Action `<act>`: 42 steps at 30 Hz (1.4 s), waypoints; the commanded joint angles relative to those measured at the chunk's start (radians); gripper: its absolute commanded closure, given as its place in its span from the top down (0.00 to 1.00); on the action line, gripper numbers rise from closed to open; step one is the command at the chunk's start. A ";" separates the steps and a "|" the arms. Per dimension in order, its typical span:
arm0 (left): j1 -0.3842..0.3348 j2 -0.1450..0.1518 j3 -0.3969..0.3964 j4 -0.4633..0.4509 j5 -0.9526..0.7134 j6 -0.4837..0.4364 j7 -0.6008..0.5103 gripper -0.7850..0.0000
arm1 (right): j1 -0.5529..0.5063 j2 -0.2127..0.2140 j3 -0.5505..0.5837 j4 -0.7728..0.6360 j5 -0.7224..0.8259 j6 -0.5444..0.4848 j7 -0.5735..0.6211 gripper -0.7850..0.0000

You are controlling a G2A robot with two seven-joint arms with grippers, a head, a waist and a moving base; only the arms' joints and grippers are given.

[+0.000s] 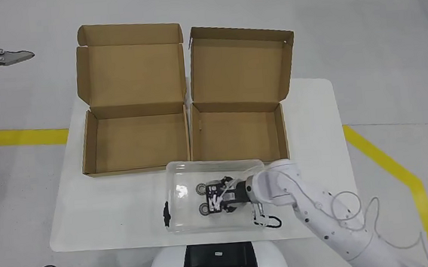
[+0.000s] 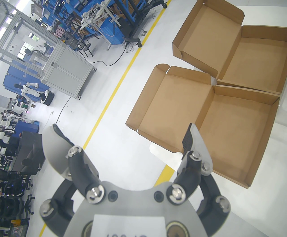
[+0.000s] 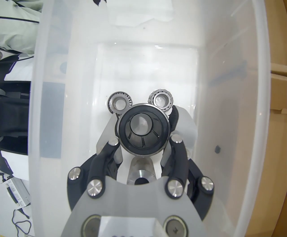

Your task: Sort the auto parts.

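Observation:
A clear plastic bin (image 1: 201, 165) stands at the table's front edge with auto parts inside. My right gripper (image 1: 220, 196) is down in the bin (image 3: 235, 89), shut on a large black-rimmed bearing (image 3: 143, 132) held between its fingers (image 3: 173, 116). Two small steel bearings (image 3: 120, 103) (image 3: 161, 99) lie on the bin floor just beyond it. My left gripper (image 2: 123, 134) hangs open with nothing in it, off the table's far left over the floor (image 1: 11, 55).
Two open cardboard boxes (image 1: 135, 143) (image 1: 237, 135) sit side by side behind the bin, lids folded back; both look bare inside (image 2: 235, 134) (image 2: 253, 62). A small black piece (image 1: 165, 213) lies beside the bin's left wall. The white table (image 1: 312, 126) has free room at the right.

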 commanded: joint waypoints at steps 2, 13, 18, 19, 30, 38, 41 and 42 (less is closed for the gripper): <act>0.000 0.000 0.000 0.000 0.000 0.000 0.000 1.00 | -0.011 0.005 0.014 -0.001 -0.002 0.009 -0.027 0.00; 0.000 0.000 0.000 0.000 0.000 0.000 0.000 1.00 | -0.041 0.022 0.064 0.002 -0.016 0.017 -0.195 0.00; 0.000 0.000 0.000 0.000 0.000 0.000 0.000 1.00 | -0.058 0.031 0.094 -0.006 -0.040 0.021 -0.328 0.00; 0.000 0.000 0.000 0.000 0.000 0.000 0.000 1.00 | -0.063 0.033 0.102 -0.005 -0.042 0.026 -0.354 0.00; 0.000 0.000 0.000 0.000 0.000 0.000 0.000 1.00 | -0.052 0.038 0.138 -0.005 -0.083 0.033 -0.664 0.00; 0.000 0.000 0.000 0.000 0.000 0.000 0.000 1.00 | -0.050 0.043 0.165 0.009 -0.170 0.068 -0.939 0.00; 0.000 0.000 0.000 0.000 0.000 0.000 0.000 1.00 | -0.059 0.049 0.181 0.001 -0.201 0.089 -0.979 0.00; 0.000 0.000 0.000 0.000 0.000 0.000 0.000 1.00 | -0.063 0.050 0.187 -0.009 -0.205 0.096 -0.992 0.00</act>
